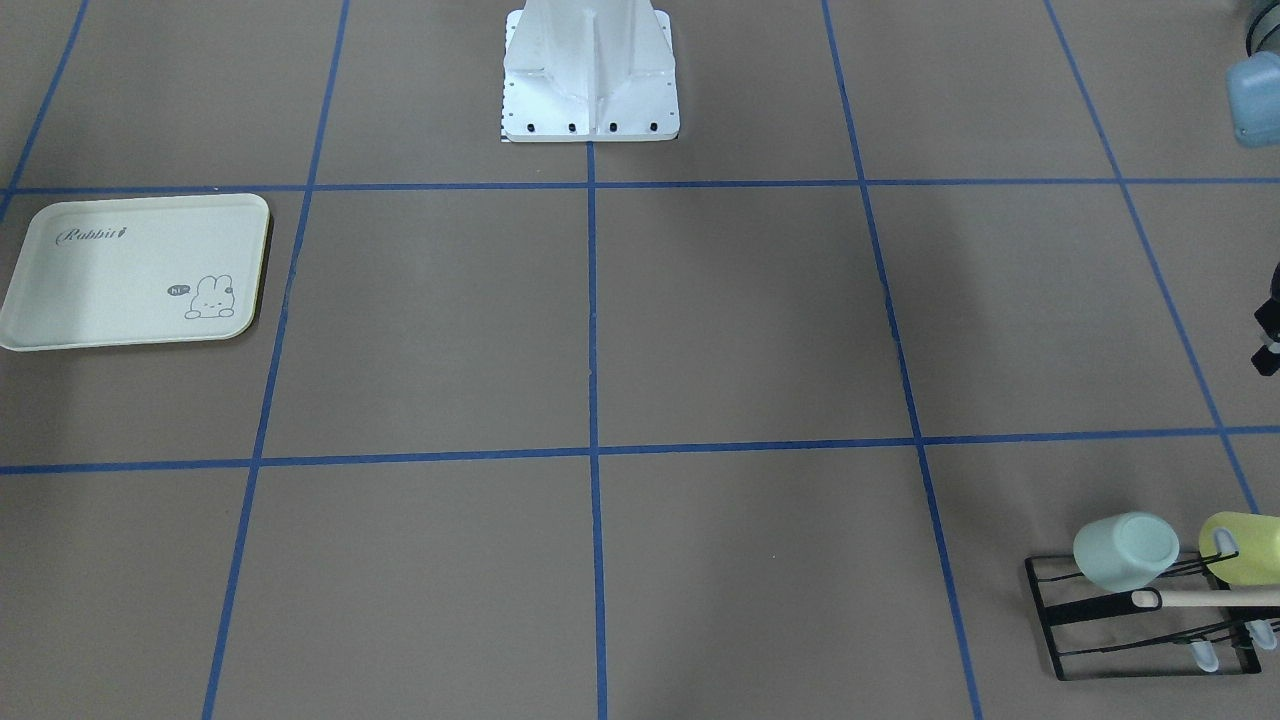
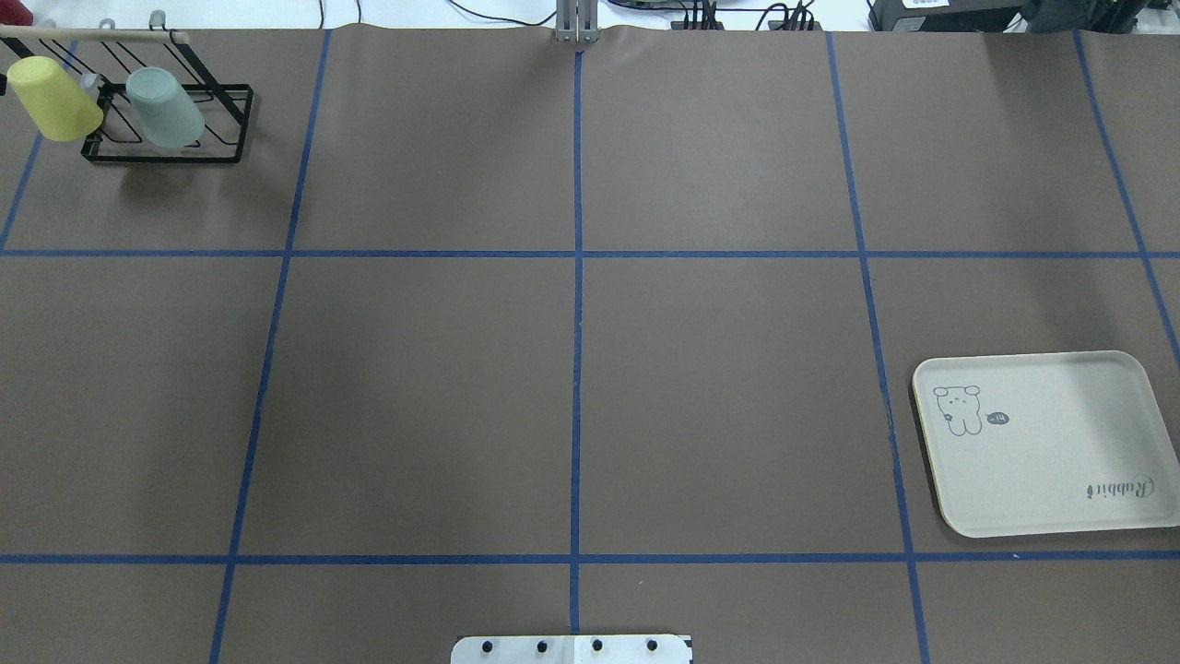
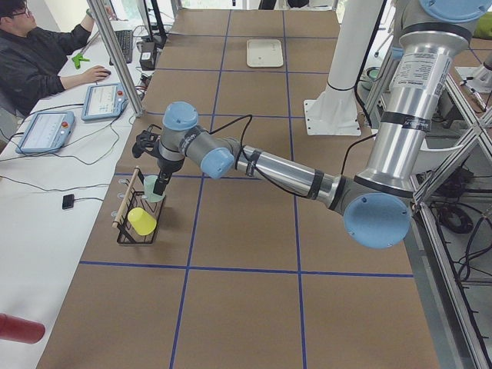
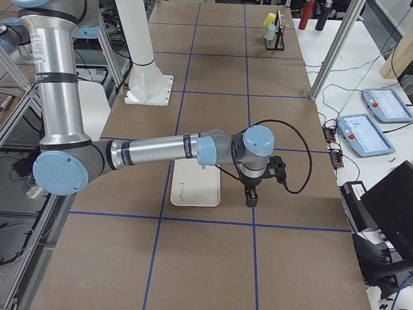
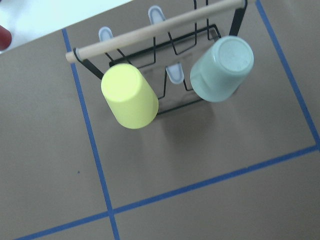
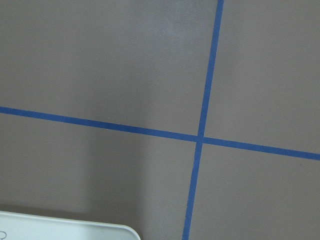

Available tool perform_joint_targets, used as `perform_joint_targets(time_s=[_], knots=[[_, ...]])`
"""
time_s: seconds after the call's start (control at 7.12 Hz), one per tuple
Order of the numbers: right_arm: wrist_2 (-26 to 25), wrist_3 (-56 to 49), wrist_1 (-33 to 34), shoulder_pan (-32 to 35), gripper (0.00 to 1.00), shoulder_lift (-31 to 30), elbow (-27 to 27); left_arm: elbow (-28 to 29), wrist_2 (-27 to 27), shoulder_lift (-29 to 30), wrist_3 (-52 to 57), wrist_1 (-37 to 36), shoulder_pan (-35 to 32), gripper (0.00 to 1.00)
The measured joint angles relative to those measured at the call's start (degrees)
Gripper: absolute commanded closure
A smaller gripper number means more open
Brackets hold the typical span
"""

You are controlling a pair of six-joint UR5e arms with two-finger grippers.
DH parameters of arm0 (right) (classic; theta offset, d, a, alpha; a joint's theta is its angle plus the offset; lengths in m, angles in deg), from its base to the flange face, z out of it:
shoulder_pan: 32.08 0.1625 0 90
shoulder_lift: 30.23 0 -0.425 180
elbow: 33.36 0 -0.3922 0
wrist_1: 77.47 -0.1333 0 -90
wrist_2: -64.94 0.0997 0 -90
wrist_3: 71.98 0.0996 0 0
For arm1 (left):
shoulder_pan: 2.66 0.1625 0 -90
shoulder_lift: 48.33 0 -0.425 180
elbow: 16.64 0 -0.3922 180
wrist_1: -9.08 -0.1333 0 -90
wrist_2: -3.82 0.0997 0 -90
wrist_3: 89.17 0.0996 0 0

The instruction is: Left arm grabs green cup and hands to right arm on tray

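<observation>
The pale mint-green cup (image 1: 1125,550) hangs upside down on a black wire rack (image 1: 1100,615), beside a yellow-green cup (image 1: 1245,548). Both also show in the overhead view, green cup (image 2: 164,106), and in the left wrist view, green cup (image 5: 222,70). The left gripper (image 3: 159,187) points down just above the green cup (image 3: 149,188); I cannot tell whether it is open or shut. The cream "Rabbit" tray (image 2: 1051,461) lies bare on the robot's right. The right gripper (image 4: 249,199) hangs over the table beside the tray (image 4: 193,184); it is empty, but whether it is open or shut is unclear.
The rack has a wooden rod (image 5: 155,31) across its top. The robot's white base (image 1: 590,80) stands at the table's middle edge. An operator (image 3: 38,54) sits at a side desk with tablets (image 3: 104,100). Blue tape lines grid the brown table.
</observation>
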Motion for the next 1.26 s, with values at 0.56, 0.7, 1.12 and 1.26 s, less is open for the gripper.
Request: perform_joint_targets(time_s=[0.56, 0.7, 1.12, 1.26], knots=[[-0.31, 0.00, 0.00, -0.14, 0.00, 0.06, 0.17, 1.11, 16.54, 2.81, -22.59, 3.39, 10.64, 0.00], [-0.37, -0.04, 0.00, -0.16, 0.00, 0.03, 0.18, 1.21, 20.28, 3.21, -25.34, 3.44, 12.68, 0.00], [-0.42, -0.09, 0.00, -0.18, 0.00, 0.00, 0.47, 2.85, 33.27, 5.16, -28.86, 3.48, 18.97, 0.00], [-0.38, -0.03, 0.00, -0.18, 0.00, 0.00, 0.50, 4.43, 36.03, 6.35, -28.75, 3.46, 19.62, 0.00]])
